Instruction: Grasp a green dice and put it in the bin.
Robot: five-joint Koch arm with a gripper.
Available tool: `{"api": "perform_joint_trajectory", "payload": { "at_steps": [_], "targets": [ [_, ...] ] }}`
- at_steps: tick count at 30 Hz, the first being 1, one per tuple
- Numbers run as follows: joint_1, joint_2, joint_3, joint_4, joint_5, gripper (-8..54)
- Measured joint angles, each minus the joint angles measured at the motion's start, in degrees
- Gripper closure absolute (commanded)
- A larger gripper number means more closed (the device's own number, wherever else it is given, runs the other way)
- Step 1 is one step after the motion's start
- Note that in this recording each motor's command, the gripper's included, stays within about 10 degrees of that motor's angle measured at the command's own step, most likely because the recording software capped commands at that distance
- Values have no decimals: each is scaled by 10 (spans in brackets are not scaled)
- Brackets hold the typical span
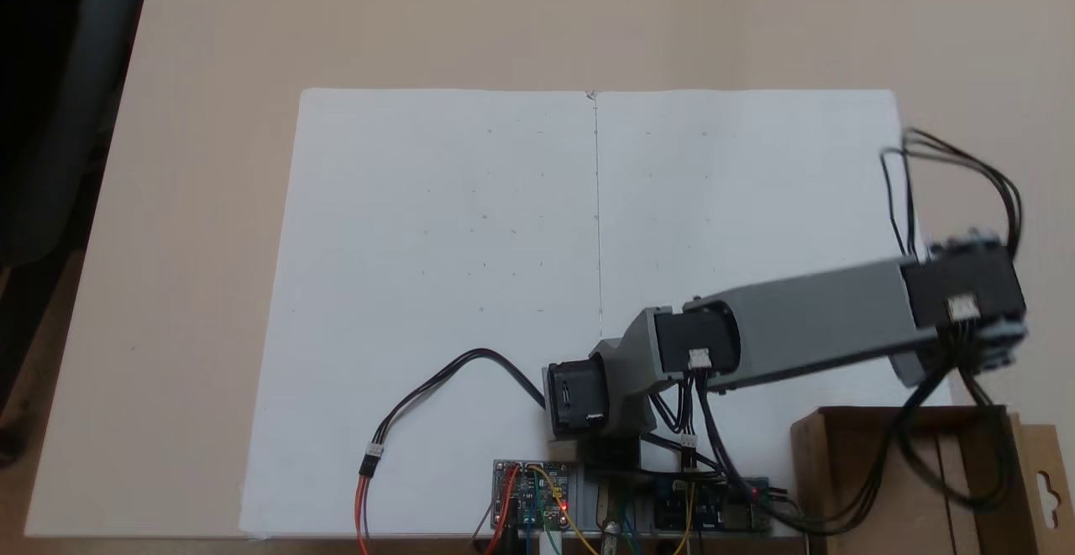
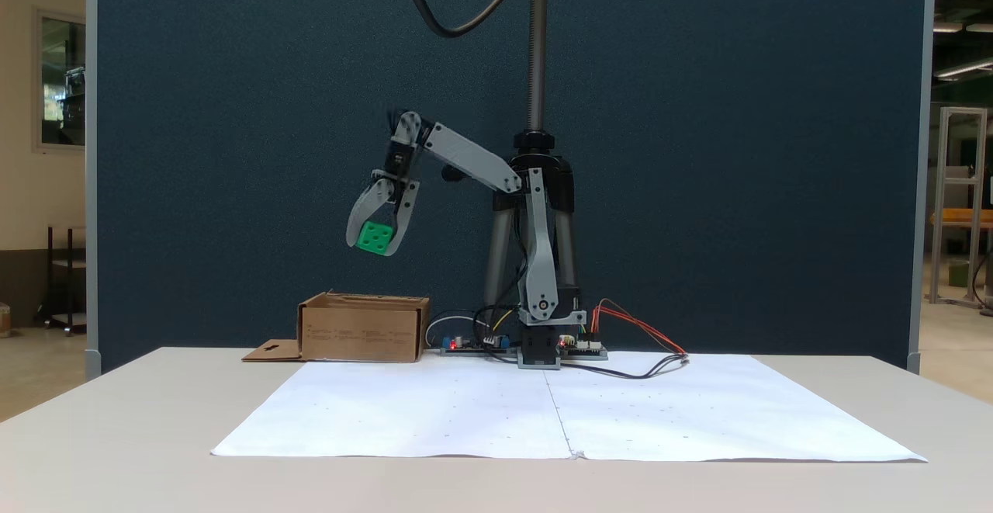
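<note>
1. Green dice (image 2: 375, 237) held clamped between the two jaws of the hand (image 2: 378, 243), high in the air, not yet above the bin (image 2: 363, 328) and well clear of its rim.
2. Hand closed onto the dice from both sides, jaws pointing down, nothing else in the grip.
3. Judged step: carrying the dice over to the bin, release not yet done.
4. Seen from the front fixed view, dice roughly in line with the middle of the box; worth confirming depth too, since the downward fixed view shows the forearm reaching toward the bin (image 1: 911, 471) with the hand end hidden under the arm.
5. Advisable to lower first, closer to the opening, then part the jaws; a drop from this height could bounce off the cardboard floor and over the low walls.
6. Advisable to keep clear of the side flap (image 2: 271, 351) lying flat on the bench (image 2: 140, 420) beside the box.
7. Dice look: small bright green cube, rounded edges, dark sunken pips, five showing on the face toward the front camera, tilted slightly in the grip.
</note>
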Motion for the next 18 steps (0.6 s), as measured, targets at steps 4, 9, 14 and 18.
{"api": "perform_joint_trajectory", "payload": {
  "at_steps": [4,9,14,18],
  "targets": [
    [121,2,-3,1,-54,338],
    [163,-25,-4,5,-76,338],
    [172,-45,-3,5,-76,329],
    [174,-59,-4,6,-76,119]
  ]
}}
